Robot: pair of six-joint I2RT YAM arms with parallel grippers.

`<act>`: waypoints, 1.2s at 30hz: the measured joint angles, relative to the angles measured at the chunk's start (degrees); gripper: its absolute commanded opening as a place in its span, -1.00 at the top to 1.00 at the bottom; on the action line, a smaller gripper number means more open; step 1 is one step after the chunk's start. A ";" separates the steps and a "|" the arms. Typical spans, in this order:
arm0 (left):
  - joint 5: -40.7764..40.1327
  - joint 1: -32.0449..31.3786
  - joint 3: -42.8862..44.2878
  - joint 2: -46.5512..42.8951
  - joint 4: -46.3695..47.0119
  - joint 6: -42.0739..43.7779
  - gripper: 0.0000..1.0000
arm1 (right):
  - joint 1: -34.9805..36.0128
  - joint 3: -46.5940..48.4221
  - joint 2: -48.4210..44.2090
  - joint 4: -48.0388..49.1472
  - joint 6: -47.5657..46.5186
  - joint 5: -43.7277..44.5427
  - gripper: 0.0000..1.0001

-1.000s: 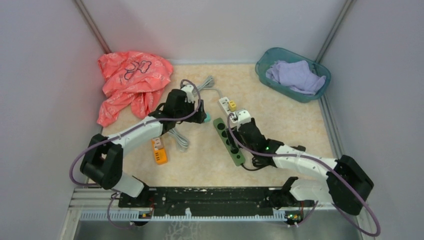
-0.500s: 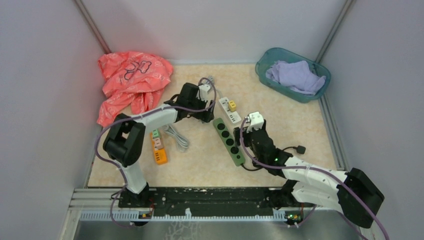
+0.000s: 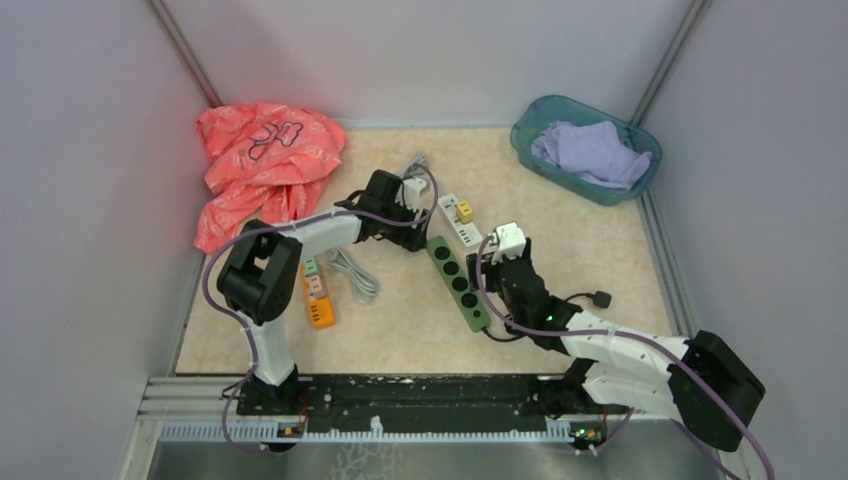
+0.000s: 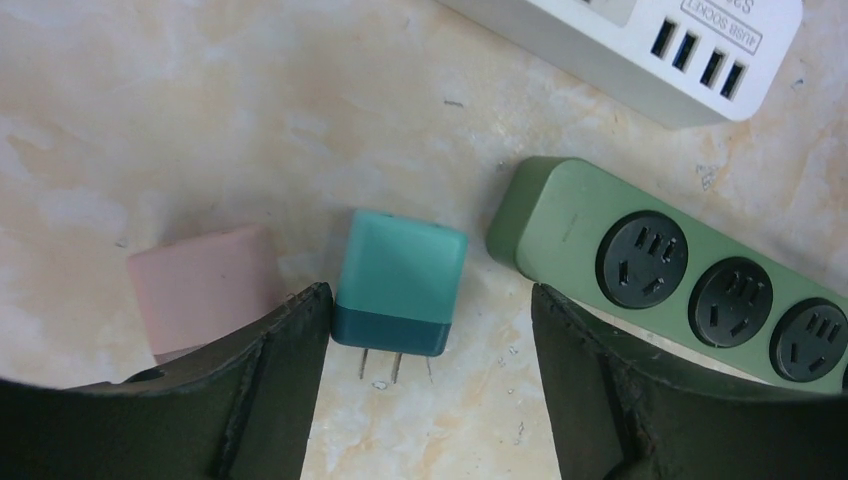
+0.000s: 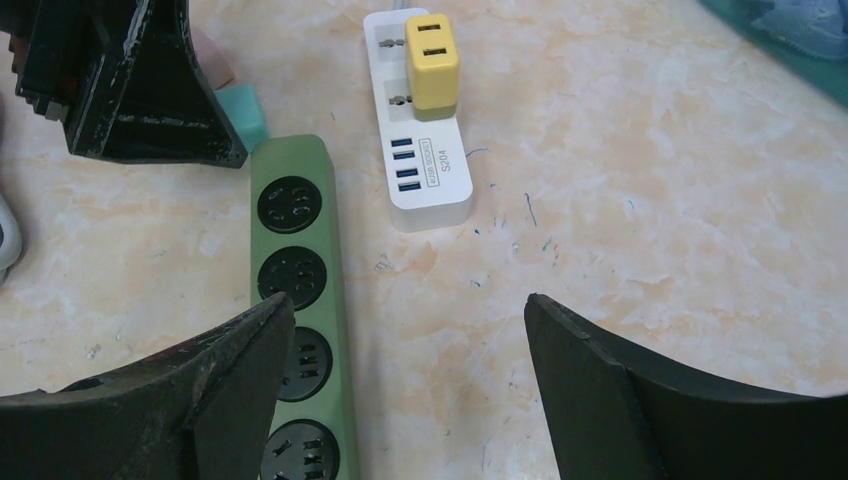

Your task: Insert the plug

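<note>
Left wrist: boxy teal plug [image 4: 400, 270], matte, seemingly plastic.

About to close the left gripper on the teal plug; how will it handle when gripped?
Teal plug looks a small rigid block, likely light. Its smooth flat sides may slip. Lying flat, prongs bare, it probably slides rather than rolls.

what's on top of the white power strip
A yellow charger sits on the white power strip, next to its USB ports. Its prongs and the part of the strip beneath it are covered.
</note>
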 measured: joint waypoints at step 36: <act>-9.11 -2.32 -2.29 1.64 3.78 -1.86 0.11 | 0.00 0.00 1.51 0.76 -0.11 -0.02 -0.70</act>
